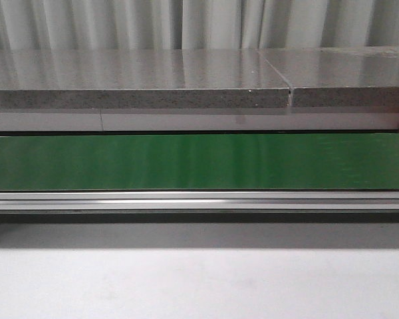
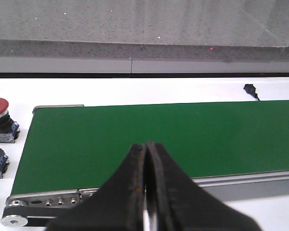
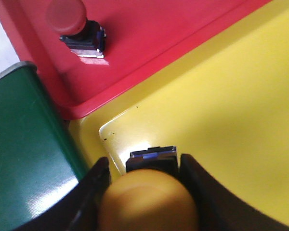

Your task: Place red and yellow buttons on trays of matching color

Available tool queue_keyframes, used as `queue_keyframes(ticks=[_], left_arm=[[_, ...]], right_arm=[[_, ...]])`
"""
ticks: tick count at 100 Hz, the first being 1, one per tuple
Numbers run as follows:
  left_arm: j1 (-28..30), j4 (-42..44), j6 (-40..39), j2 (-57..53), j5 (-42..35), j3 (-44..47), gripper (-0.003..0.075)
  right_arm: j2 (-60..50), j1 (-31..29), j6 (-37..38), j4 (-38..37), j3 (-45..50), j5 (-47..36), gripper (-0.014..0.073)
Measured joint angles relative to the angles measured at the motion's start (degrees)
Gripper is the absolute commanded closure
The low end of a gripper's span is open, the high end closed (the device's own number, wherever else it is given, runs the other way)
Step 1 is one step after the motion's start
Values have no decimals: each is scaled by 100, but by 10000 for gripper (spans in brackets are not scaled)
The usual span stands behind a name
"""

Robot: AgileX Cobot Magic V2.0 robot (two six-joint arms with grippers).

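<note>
Buttons are nowhere in my front view, which shows only the green conveyor belt (image 1: 199,161) between the grey stone ledge (image 1: 139,98) and the pale desk (image 1: 199,286). In my left wrist view my left end effector (image 2: 145,202) hangs closed and empty over the belt's near edge, with two red buttons (image 2: 0,118) waiting on the desk beyond the belt's end. In my right wrist view my right end effector (image 3: 147,185) grips the yellow button (image 3: 149,199) between its fingers, just over the yellow tray (image 3: 231,120), I judge for release, while a red button (image 3: 77,26) stands in the adjoining red tray (image 3: 149,43).
</note>
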Motion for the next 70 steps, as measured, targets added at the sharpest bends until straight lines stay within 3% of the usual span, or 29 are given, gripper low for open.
queue_keyframes(ticks=[58,70], left_arm=[[0,0,0,0,0,0,739],[0,0,0,0,0,0,739]], right_arm=[[1368,0,14,138,97,-438,476],[1402,0,14,138,97,-438,392]])
